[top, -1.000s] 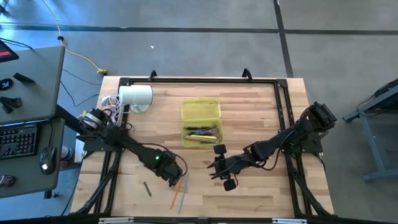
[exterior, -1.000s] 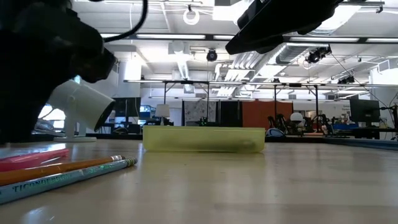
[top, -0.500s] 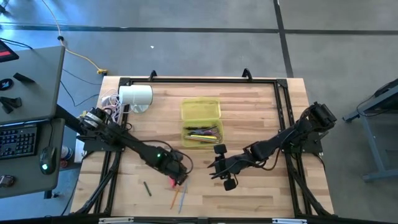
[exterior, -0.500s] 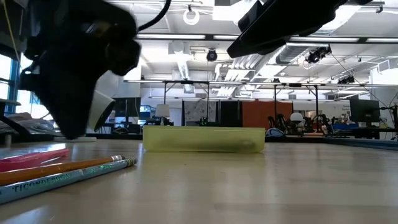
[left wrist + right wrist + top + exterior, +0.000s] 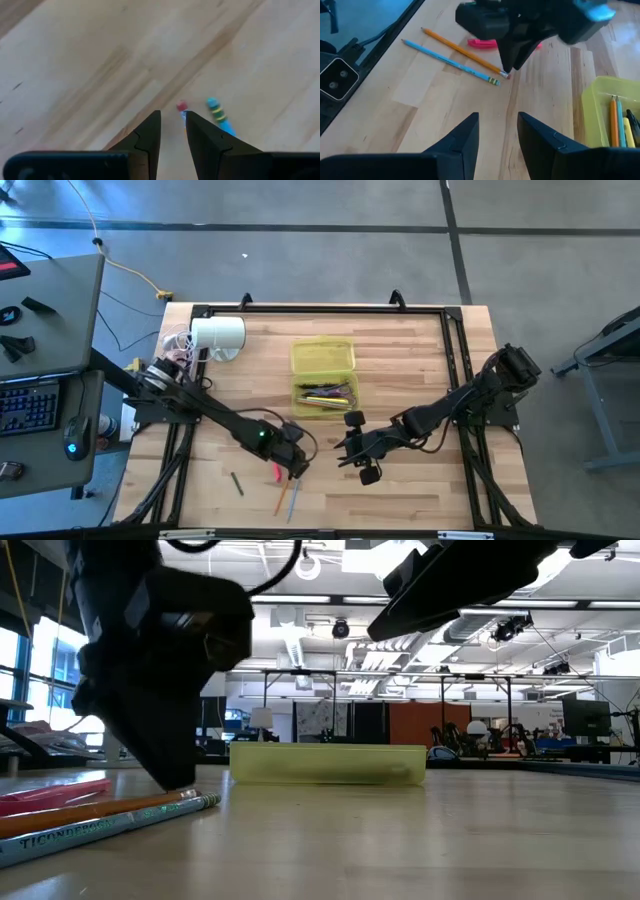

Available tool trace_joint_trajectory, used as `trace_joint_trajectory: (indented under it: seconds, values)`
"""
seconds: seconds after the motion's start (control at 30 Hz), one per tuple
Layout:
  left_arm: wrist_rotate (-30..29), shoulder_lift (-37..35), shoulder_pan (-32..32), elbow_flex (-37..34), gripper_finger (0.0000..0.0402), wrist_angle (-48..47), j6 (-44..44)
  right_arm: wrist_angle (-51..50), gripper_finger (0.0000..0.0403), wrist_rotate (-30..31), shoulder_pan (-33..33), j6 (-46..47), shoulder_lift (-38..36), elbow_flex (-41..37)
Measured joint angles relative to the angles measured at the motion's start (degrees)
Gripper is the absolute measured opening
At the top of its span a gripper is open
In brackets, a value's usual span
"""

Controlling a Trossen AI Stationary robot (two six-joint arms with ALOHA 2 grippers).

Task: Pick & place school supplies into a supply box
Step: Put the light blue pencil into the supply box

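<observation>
With fingers slightly apart, the left gripper [image 5: 172, 122] straddles only the orange pencil [image 5: 465, 52]'s eraser end, so closing could pivot it against the blue pencil [image 5: 450, 62] just beside; right gripper [image 5: 497, 130] waits open

The wooden table [image 5: 420, 360] of pale butcher-block planks carries the yellow-green supply box [image 5: 323, 377] near its centre. A white cylinder [image 5: 219, 335] lies toward ten o'clock. Toward seven o'clock lie an orange pencil [image 5: 283, 493], a light blue pencil [image 5: 294, 497] just beside it, a pink pen [image 5: 275, 472] and, apart, a dark pencil [image 5: 237, 483].
</observation>
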Motion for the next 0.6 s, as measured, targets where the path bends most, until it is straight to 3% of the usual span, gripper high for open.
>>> trace_joint_trajectory:
  seconds: [0.6]
  values:
    - [0.09,2.19,0.00,0.69,0.0127,4.29,0.51,-0.47,0.0119,-0.02,0.00,0.00,0.00,0.01]
